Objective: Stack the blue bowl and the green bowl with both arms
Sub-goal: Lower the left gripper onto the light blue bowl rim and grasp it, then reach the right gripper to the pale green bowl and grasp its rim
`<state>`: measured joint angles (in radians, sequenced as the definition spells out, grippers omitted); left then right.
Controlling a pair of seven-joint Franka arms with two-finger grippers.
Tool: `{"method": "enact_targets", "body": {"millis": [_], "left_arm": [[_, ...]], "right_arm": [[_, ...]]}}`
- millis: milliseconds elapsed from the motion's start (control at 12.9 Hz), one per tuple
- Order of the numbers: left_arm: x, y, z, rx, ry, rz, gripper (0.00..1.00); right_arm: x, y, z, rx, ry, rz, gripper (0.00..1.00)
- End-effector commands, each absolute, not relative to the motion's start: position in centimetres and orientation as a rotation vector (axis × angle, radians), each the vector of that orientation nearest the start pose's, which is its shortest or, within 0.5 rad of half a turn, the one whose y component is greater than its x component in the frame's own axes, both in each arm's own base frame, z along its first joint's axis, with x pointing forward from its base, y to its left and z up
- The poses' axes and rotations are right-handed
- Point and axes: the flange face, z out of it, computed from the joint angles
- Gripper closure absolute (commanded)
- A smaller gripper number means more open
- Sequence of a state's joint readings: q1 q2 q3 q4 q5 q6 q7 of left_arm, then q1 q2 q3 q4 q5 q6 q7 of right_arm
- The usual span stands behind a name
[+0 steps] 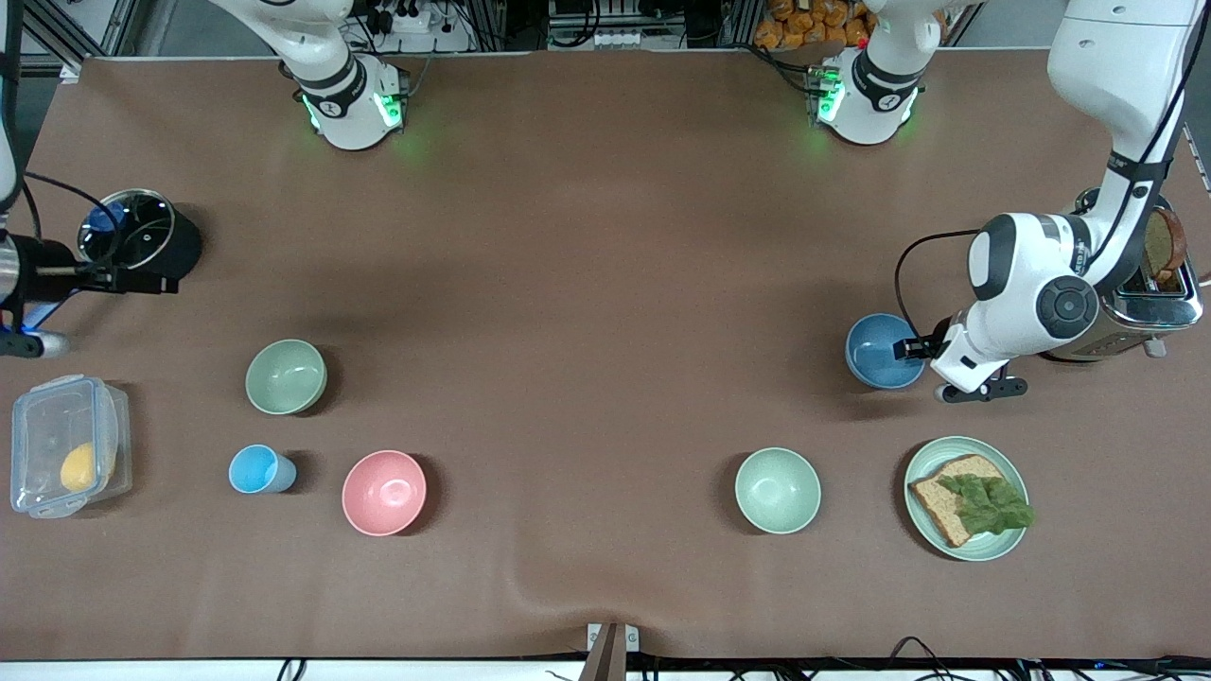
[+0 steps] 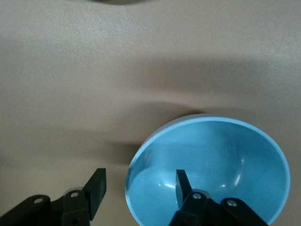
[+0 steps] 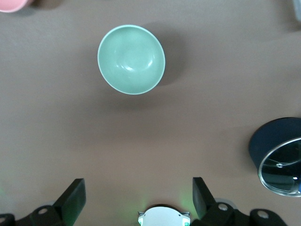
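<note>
Four bowls dot the worktop [image 1: 605, 236]: pink bowl [image 1: 383, 492], two greenish, one blue bowl [image 1: 875, 348] whose rim the left end effector [image 1: 910, 350] straddles, unclosed; right end effector [image 3: 138, 197] waits open

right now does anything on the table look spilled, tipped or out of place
Nothing stands out. The blue bowl sits upright with the left gripper straddling its rim, and the green bowl is upright too. The right gripper waits, fingers open.

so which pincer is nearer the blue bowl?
Left. The left pincer straddles the blue bowl rim, one finger inside. The right pincer waits by the pot at the right arm's end.
</note>
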<state>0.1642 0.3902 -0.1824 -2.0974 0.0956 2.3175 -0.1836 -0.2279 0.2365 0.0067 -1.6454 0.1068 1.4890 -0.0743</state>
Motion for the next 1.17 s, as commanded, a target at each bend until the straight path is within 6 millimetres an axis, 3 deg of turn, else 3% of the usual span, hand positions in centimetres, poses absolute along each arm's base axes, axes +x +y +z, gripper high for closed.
{"method": "enact_targets", "body": {"millis": [0, 156, 467, 622, 1011, 1089], "left_arm": [[56.5, -0.8, 21.8, -3.112, -0.14, 0.23, 0.38], [56.6, -0.9, 21.7, -3.113, -0.137, 0.227, 0.45], [56.6, -1.0, 21.7, -3.113, -0.142, 0.227, 0.53], [56.6, -1.1, 21.7, -3.113, -0.14, 0.225, 0.61], [56.7, -1.2, 21.7, -3.113, -0.14, 0.225, 1.0], [56.7, -1.2, 21.8, -3.114, -0.138, 0.222, 1.0]], "right_arm": [[58.4, -13.3, 40.0, -2.87, 0.207, 0.589, 0.0], [58.4, -14.9, 35.7, -2.868, 0.145, 0.539, 0.0], [58.1, -15.2, 28.7, -2.842, 0.103, 0.579, 0.0], [58.2, -15.1, 26.9, -2.832, 0.103, 0.601, 0.0], [58.6, -13.7, 21.7, -2.769, 0.133, 0.62, 0.0], [58.8, -13.6, 20.9, -2.773, 0.133, 0.615, 0.0]]}}
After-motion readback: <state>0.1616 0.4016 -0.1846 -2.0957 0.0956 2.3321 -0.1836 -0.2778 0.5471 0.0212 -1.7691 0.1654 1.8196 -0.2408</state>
